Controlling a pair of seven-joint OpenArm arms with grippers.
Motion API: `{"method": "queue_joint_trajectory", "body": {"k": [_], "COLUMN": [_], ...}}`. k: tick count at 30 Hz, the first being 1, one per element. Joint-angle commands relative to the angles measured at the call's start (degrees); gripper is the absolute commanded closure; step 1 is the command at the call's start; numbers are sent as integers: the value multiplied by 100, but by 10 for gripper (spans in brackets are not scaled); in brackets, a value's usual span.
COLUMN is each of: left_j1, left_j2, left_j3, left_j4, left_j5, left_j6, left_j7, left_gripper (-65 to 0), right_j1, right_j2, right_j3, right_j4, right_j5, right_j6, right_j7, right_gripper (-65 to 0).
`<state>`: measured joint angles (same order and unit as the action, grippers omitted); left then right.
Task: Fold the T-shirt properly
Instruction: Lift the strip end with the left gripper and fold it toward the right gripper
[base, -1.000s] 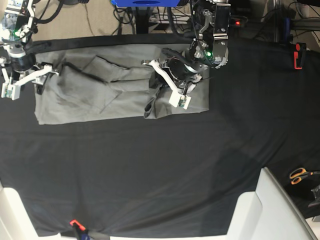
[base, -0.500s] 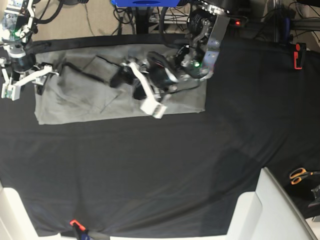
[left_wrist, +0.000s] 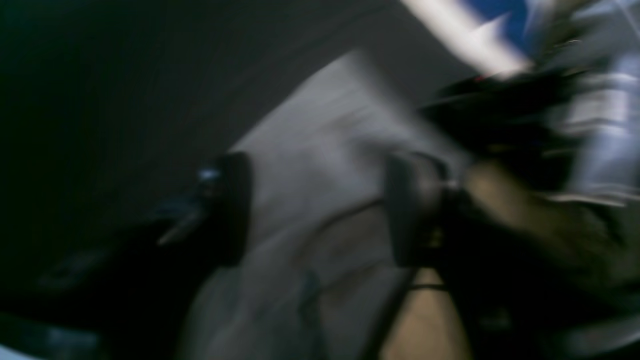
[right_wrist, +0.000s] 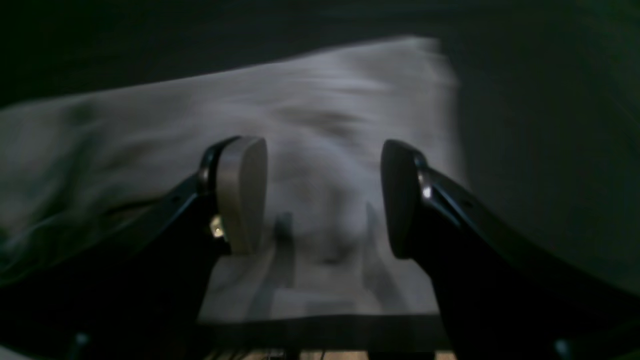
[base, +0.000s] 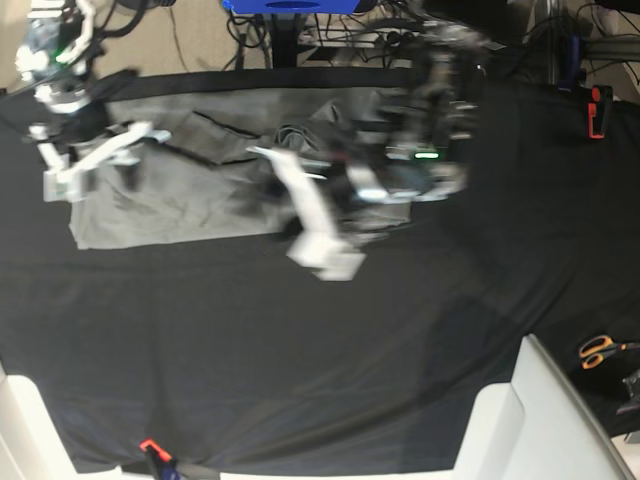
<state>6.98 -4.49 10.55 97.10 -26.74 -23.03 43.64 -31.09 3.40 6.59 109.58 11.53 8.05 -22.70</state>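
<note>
The T-shirt (base: 190, 170) lay spread across the black table cloth (base: 300, 340), up around the 11 o'clock part of the base view, rumpled with a few folds running through it. The left gripper (base: 310, 215) hung over the shirt's 3 o'clock end, super blurry in that shot. Its wrist cam was blurry too, but the left gripper (left_wrist: 315, 210) had its fingers (left_wrist: 232, 207) spread wide with only grey cloth visible in the gap, nothing pinched.

The right gripper (base: 95, 160) sat over at the shirt's 9 o'clock end. From its own camera, the right gripper (right_wrist: 322, 197) was also wide open, pads (right_wrist: 242, 192) well apart, the T-shirt (right_wrist: 325, 115) lying below and between them, not clamped. Orange-handled scissors (base: 598, 350) sat way off toward 4 o'clock.
</note>
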Motion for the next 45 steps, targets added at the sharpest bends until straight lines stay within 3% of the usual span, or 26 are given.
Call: {"method": "queue_joint_trajectory", "body": {"k": [1, 2, 4, 8, 11, 14, 18, 24, 27, 30, 33, 37, 40, 43, 45], "left_j1": [132, 326, 642, 1161, 1486, 1688, 1891, 1961, 1970, 1926, 1935, 1803, 1618, 1293, 1135], "left_j2": [-109, -241, -434, -786, -1085, -1226, -1357, -1419, -1428, -1296, -707, -355, -197, -127, -127], "left_j3": [-382, -848, -1657, -3345, -4171, -4751, -5129, -5085, -4496, -3907, -3556, -2641, -1964, -1490, -1200], "left_j4": [176, 246, 334, 352, 308, 308, 308, 246, 290, 457, 598, 554, 396, 26, -193], "left_j5": [-91, -91, -91, -82, -82, -82, -82, -73, -108, -135, -143, -135, -82, -126, -126], "left_j6": [-67, -67, -67, -84, -93, -93, -102, -102, -225, -691, -787, -761, -656, -313, -260], "left_j7": [10, 19, -43, -52, -52, -60, -60, -60, -60, -8, 63, 265, 282, 256, 256], "left_gripper": [-122, -2, 0, 0, 0, 0, 0, 0, 0, 0, 0, 0, 0, 0, 0], "right_j1": [-51, -86, -122, 1, 388, 863, 1575, 2437, 2542, 2322, 1830, 1259, 1118, 986, 951], "right_j2": [148, 227, 297, 324, 280, 271, -98, -634, -687, -441, -116, 51, 51, 210, 254], "right_j3": [-259, -593, -1103, -2132, -2764, -3450, -4030, -4329, -4356, -4268, -3600, -2211, -1261, -690, -479], "right_j4": [167, 202, 211, 211, 194, 185, -79, -976, -1090, -694, -79, 246, 150, 115, 115], "right_j5": [47, 47, 47, 47, 47, 47, 47, 65, 65, 47, 47, 47, 47, 65, 65], "right_j6": [140, 219, 271, 245, 245, 228, -318, -1241, -1689, -1715, -1715, -1715, -1698, -1689, -1689], "right_j7": [120, 120, 112, -11, -592, -1102, -1928, -3159, -3335, -3000, -2596, -1998, -1946, -1937, -1928], "right_gripper": [-341, -338, -293, -8, -26, -2, -3, -3, -2, -2, -2, -2, -2, -2, -2]}}
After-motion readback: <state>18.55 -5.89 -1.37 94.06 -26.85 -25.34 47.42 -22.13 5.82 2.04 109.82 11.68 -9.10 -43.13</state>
